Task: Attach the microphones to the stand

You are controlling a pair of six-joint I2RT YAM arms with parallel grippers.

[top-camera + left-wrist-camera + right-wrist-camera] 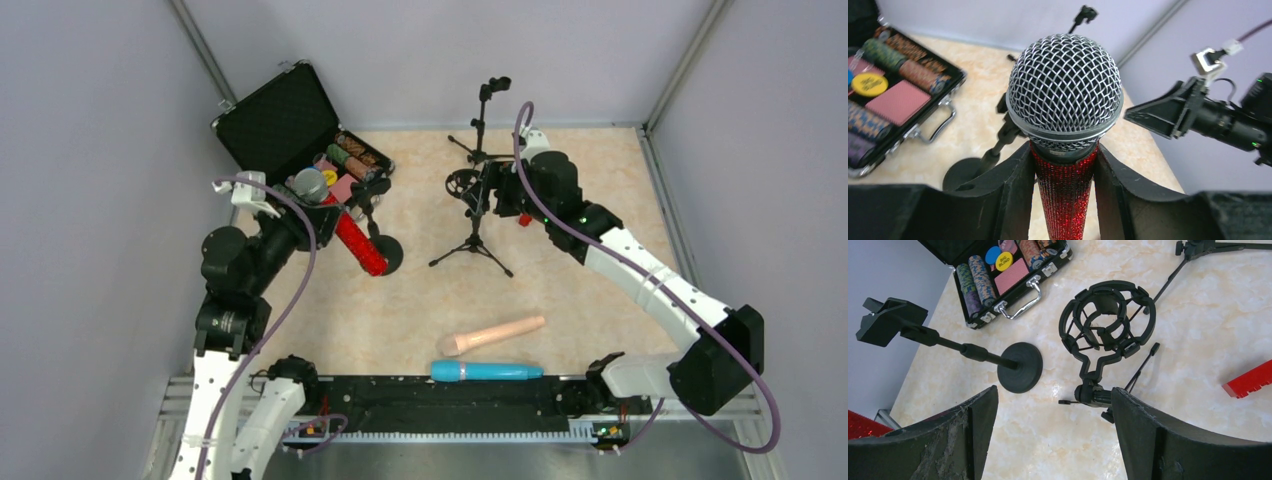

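Left wrist view: gripping the glittery red microphone (1065,95) tight in the left gripper (1064,155), far left by the round-base stand (965,172), right gripper (1054,395) wide open, empty; could tip that stand if pushed sideways.

left of the tripod stand (474,215) is the round-base stand (392,256), farther left the case (280,120); before it lie two microphones (492,334).

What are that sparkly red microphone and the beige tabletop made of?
Glittery red microphone with silver mesh head: the head looks like shiny woven metal wire with a metal band. The handle is crusted with tiny red sparkles, and the core beneath is hidden. Beige veined tabletop: glossy, marble-patterned with soft reflections, possibly printed laminate rather than stone.
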